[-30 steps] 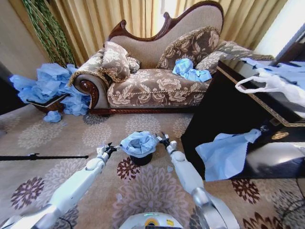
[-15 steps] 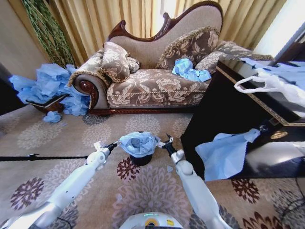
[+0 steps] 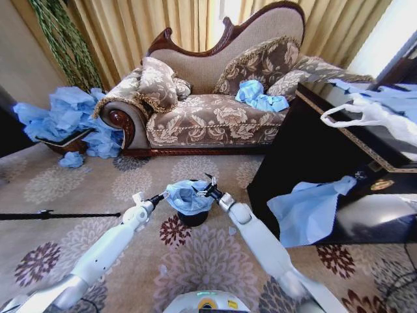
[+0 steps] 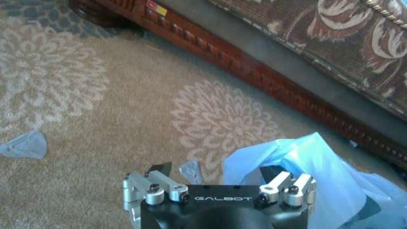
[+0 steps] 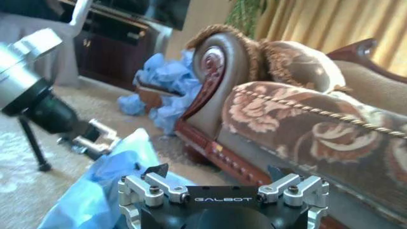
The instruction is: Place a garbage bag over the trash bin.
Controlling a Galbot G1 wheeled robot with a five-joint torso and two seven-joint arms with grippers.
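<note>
Black bin [image 3: 193, 218] standing on the floral carpet [image 3: 130, 189] in front of the sofa [image 3: 215, 117], its mouth covered by the light-blue bag [image 3: 187, 195], bunched and puffed up over the rim. Left gripper [image 3: 158, 197] at the bag's left edge, fingers spread wide, one finger against the film and the other over bare carpet, as seen in the left wrist view [image 4: 219, 172], with bag [image 4: 318, 176] billowing beside it. Right gripper [image 3: 207, 188] over the bag's top right edge, fingers likewise spread wide with nothing clamped between them in the right wrist view [image 5: 216, 174]; bag [image 5: 102, 191] below it, left gripper [image 5: 86, 142] farther off. More blue bags heaped left of the sofa [image 3: 65, 117] and lying on its seat [image 3: 259, 96].
</note>
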